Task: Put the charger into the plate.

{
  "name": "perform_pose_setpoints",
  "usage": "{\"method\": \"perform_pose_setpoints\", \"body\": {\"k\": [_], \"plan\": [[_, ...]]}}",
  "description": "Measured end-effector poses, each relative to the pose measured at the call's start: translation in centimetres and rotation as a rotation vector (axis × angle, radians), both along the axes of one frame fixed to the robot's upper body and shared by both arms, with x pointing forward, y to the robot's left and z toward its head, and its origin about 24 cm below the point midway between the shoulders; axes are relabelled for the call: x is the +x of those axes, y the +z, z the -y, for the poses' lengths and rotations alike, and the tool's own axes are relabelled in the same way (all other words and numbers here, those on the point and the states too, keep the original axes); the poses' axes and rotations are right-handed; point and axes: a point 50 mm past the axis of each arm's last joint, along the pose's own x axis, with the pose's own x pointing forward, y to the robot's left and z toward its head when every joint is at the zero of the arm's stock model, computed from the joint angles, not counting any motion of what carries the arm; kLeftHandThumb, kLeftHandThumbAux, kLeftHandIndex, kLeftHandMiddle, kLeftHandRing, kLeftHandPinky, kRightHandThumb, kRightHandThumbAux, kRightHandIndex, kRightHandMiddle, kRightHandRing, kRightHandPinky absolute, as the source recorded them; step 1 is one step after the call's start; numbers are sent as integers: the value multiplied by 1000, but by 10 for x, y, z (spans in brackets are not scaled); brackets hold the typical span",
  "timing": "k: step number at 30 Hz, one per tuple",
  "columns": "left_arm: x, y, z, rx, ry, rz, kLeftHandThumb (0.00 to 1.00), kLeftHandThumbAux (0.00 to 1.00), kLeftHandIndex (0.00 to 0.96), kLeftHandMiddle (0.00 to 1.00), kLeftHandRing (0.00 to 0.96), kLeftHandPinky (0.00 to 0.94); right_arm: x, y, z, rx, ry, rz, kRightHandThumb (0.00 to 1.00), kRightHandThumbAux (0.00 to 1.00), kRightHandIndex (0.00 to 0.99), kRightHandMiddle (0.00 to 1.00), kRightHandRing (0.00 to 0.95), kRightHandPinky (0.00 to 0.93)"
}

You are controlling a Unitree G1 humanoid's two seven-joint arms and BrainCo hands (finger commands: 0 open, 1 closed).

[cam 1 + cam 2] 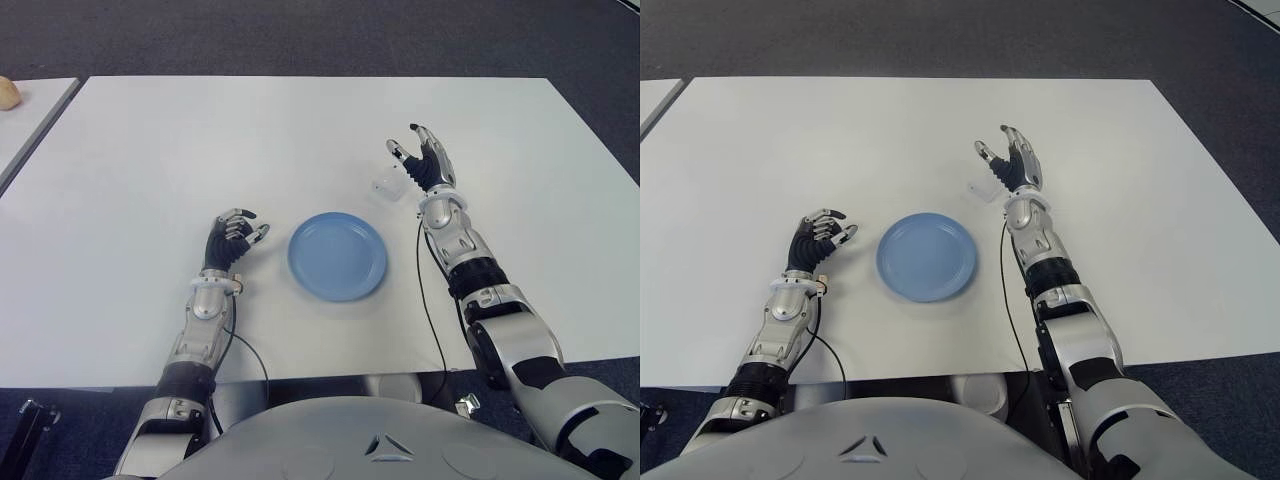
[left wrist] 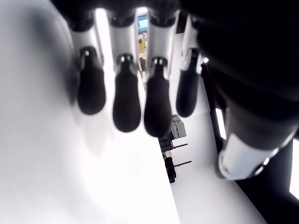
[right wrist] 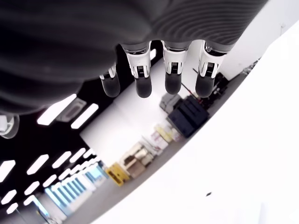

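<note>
A small white charger [image 1: 388, 186] lies on the white table [image 1: 200, 140], right of and a little beyond the round blue plate [image 1: 337, 256]. My right hand [image 1: 412, 143] stands open just right of the charger, fingers pointing up and away, with nothing in it. I cannot tell whether the palm touches the charger. The right wrist view shows only straight fingers [image 3: 172, 79], bare table and the room beyond. My left hand [image 1: 245, 225] shows left of the plate, its fingers loosely bent and holding nothing.
A second table [image 1: 30, 115] stands at the far left with a tan object [image 1: 8, 92] on its corner. Dark carpet surrounds the tables. Thin black cables [image 1: 432, 320] hang from both forearms near the front edge.
</note>
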Motion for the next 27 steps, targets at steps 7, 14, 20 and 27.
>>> {"method": "perform_pose_setpoints", "body": {"k": [7, 14, 20, 27], "plan": [[0, 1, 0, 7, 2, 1, 709, 715, 435, 680, 675, 638, 5, -13, 0, -107, -4, -97, 548, 173, 0, 0, 0, 0], [-1, 2, 0, 6, 4, 1, 709, 715, 434, 659, 654, 617, 9, -17, -1, -206, 4, -160, 552, 161, 0, 0, 0, 0], [-2, 2, 0, 5, 6, 0, 709, 715, 434, 657, 652, 618, 12, -16, -3, -253, 9, -200, 572, 151, 0, 0, 0, 0], [-2, 2, 0, 4, 8, -5, 709, 715, 434, 666, 661, 627, 12, -22, -7, -313, 10, -279, 596, 153, 0, 0, 0, 0]]}}
